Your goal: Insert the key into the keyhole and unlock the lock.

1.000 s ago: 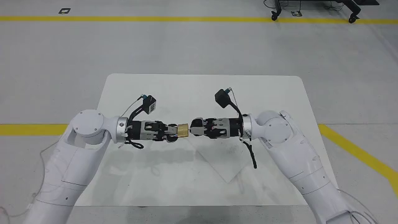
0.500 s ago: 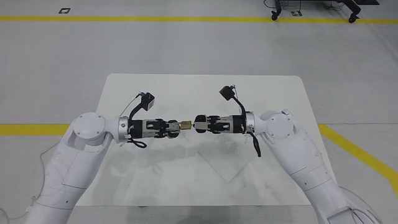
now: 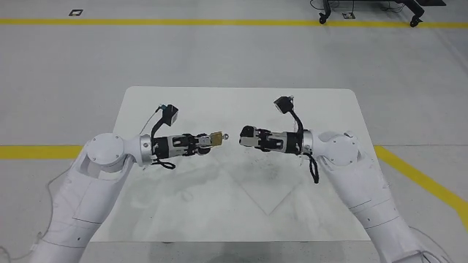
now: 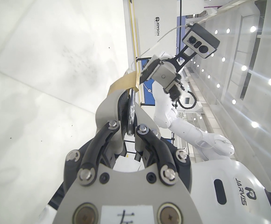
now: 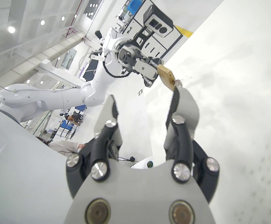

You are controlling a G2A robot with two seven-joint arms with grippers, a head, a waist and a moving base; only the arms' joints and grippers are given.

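The right end effector (image 3: 245, 134) has drawn back from the lock (image 3: 216, 139) toward the surface's right edge, so a gap now separates them.
The left end effector (image 3: 205, 142) clenches the lock by its curved steel shackle (image 4: 132, 108) in the air over the middle of the matte white surface (image 3: 292, 102). The lock is a small, blocky brass body with rounded corners, and the silvery key (image 5: 178, 82) juts from its free end. The right end effector's fingers are spread wide around nothing, showing ribbed black pads (image 5: 173, 101).
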